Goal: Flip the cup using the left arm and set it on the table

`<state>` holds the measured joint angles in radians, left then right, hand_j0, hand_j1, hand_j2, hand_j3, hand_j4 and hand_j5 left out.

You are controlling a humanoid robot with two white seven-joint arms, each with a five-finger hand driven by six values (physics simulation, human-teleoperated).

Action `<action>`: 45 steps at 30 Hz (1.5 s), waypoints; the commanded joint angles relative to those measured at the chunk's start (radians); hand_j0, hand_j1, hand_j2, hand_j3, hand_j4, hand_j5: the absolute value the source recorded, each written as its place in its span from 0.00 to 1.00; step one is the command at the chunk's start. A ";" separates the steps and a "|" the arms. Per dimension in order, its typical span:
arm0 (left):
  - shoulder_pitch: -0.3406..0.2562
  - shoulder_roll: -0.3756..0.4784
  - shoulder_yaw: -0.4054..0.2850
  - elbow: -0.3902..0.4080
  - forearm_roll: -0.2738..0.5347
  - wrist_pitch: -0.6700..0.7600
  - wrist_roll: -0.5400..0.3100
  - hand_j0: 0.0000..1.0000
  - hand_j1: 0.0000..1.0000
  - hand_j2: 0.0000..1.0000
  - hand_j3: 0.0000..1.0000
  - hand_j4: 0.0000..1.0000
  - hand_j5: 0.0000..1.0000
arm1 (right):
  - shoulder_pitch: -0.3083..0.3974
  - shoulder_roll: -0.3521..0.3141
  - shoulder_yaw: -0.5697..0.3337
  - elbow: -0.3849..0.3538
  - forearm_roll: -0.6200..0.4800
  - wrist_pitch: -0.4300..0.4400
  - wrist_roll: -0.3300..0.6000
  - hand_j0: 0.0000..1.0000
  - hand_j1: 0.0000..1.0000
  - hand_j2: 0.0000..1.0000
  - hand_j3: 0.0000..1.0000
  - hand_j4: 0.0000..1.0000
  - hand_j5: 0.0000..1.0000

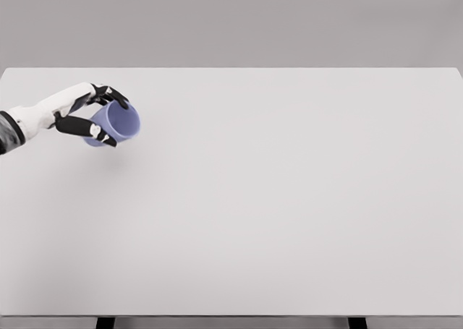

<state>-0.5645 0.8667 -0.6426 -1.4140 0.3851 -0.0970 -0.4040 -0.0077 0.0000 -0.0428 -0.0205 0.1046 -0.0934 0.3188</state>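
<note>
One arm is all you get here, the left one, and it's cut off at the picture's left edge so only the forearm and left hand show. The right arm isn't visible anywhere. Part of the cup's base end is tucked behind the palm and fingers, so I can't make out its bottom, and I can't tell whether it touches the table or hangs just above it; there's a faint shadow right under it.

Surface is a plain white table filling most of the view, with a flat grey wall behind its far edge and two dark legs poking out at the near edge.

Cup is light purple, tipped on its side with the mouth facing right and toward the camera, near the table's far left corner. Black fingers are clamped around it, some over the top rim, thumb underneath.
</note>
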 commanded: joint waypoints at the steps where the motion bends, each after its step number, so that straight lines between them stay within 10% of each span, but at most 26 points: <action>1: 0.000 -0.005 -0.006 0.079 0.084 -0.115 -0.006 0.51 0.51 0.51 0.51 0.51 0.51 | 0.000 0.000 0.000 0.001 0.000 0.000 0.000 1.00 1.00 1.00 1.00 1.00 1.00; 8: 0.008 -0.075 -0.028 0.213 0.270 -0.242 -0.197 0.51 0.51 0.51 0.51 0.51 0.51 | 0.000 0.000 0.000 0.000 0.000 0.000 0.000 1.00 1.00 1.00 1.00 1.00 1.00; 16: 0.015 -0.130 -0.023 0.309 0.452 -0.231 -0.207 0.51 0.51 0.51 0.51 0.51 0.51 | 0.000 0.000 0.000 0.000 0.000 0.000 0.000 1.00 1.00 1.00 1.00 1.00 1.00; 29: 0.009 -0.258 -0.006 0.445 0.506 -0.216 -0.207 0.53 0.53 0.53 0.53 0.53 0.53 | 0.000 0.000 0.000 0.000 0.000 0.000 0.000 1.00 1.00 1.00 1.00 1.00 1.00; 45: 0.046 -0.259 -0.005 0.432 0.500 -0.228 -0.207 0.85 0.85 0.85 0.85 0.85 0.85 | 0.000 0.000 0.000 -0.001 0.000 0.000 0.000 1.00 1.00 1.00 1.00 1.00 1.00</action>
<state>-0.5185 0.6055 -0.6484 -0.9805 0.8814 -0.3241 -0.6104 -0.0077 0.0000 -0.0428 -0.0204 0.1046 -0.0934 0.3188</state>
